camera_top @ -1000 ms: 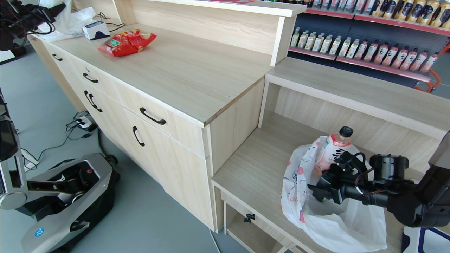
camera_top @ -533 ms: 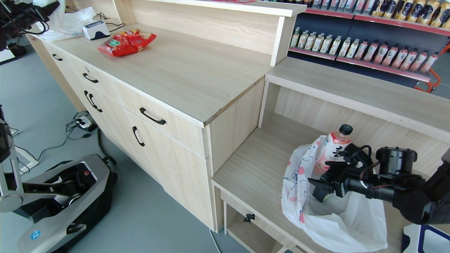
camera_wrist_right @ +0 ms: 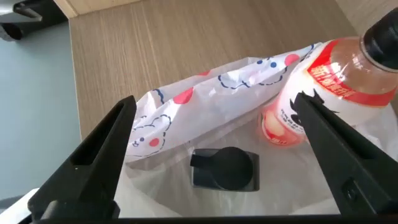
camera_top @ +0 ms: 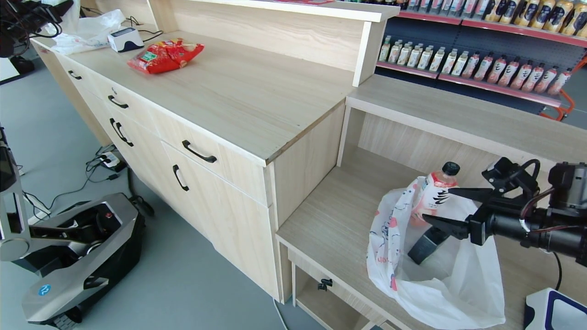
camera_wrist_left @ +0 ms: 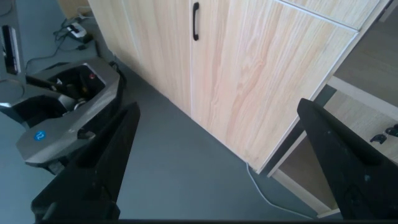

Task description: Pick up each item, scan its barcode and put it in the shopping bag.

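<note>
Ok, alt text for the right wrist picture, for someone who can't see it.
The open right gripper hangs above a white plastic shopping bag printed with cartoon clouds, on a light wooden shelf. Inside are a small black bottle and a drink bottle with a red-and-white label.

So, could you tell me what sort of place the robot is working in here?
Most likely a small shop's checkout: shelves of bottled drinks stand behind, a red snack packet lies on the wooden counter, and a shopping bag holds a bottle.
</note>
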Controlling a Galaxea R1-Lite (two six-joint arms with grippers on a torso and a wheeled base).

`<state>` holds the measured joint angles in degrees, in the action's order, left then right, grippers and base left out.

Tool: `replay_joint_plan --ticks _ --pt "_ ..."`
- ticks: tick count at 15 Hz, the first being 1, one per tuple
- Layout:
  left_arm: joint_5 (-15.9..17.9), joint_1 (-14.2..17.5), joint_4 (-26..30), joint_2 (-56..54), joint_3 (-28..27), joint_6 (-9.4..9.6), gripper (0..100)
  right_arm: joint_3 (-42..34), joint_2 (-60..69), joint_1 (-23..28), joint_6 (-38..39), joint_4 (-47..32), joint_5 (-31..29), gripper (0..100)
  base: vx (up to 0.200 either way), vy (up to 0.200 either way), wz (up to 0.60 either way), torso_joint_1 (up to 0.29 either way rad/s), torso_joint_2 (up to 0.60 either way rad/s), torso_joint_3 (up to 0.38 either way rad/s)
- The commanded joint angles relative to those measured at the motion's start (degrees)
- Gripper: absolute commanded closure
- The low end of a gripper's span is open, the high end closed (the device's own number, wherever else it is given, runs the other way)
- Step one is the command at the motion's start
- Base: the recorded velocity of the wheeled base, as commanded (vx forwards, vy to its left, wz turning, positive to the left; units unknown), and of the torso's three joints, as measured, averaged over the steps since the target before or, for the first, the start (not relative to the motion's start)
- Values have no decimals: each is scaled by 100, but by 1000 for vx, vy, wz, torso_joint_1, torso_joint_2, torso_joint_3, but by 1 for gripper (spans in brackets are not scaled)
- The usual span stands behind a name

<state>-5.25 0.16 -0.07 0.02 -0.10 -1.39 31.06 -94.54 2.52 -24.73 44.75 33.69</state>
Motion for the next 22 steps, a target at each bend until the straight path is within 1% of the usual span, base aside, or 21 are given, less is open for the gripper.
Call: replay_joint_plan --ticks 1,3,4,6,7,8,9,12,14,16,19,20,21,22 --pt "-2 2 -1 -2 1 -2 0 5 770 38 4 -28 6 0 0 0 0 0 0 0" --pt "-2 2 -1 -2 1 -2 0 40 964 38 -14 69 146 0 0 0 0 0 0 0" --pt "-2 2 -1 -2 1 -2 0 111 990 73 -40 280 322 0 0 0 -600 2 2 -2" --pt "-2 2 -1 -2 1 -2 0 199 1016 99 -67 614 480 0 0 0 -600 -2 5 2" --pt "-2 2 -1 -2 1 -2 0 357 1025 99 -75 798 603 0 0 0 -600 2 2 12" --pt "-2 2 -1 -2 1 -2 0 489 1025 108 -75 816 612 0 0 0 -600 7 7 2" --pt "-2 2 -1 -2 1 -2 0 805 1069 108 -67 754 612 0 0 0 -600 12 7 12" --pt "-2 2 -1 -2 1 -2 0 1482 1254 134 -49 86 480 0 0 0 -600 -1 2 4" --pt "-2 2 -1 -2 1 -2 0 1860 1438 222 109 -599 146 0 0 0 -600 5 2 5" --pt "-2 2 -1 -2 1 -2 0 2132 1614 372 267 -1144 -30 0 0 0 -600 0 5 5" --pt "-2 2 -1 -2 1 -2 0 2194 1693 706 285 -1531 -56 0 0 0 -600 2 2 1" --pt "-2 2 -1 -2 1 -2 0 2211 1675 837 285 -1663 -197 0 0 0 -600 2 7 2" --pt "-11 2 -1 -2 1 -2 0 2220 1667 846 320 -1680 -575 0 0 0 -600 -2 2 2" --pt "-2 2 -1 -2 1 -2 0 2202 1658 873 478 -1689 -803 0 0 0 0 0 0 0"
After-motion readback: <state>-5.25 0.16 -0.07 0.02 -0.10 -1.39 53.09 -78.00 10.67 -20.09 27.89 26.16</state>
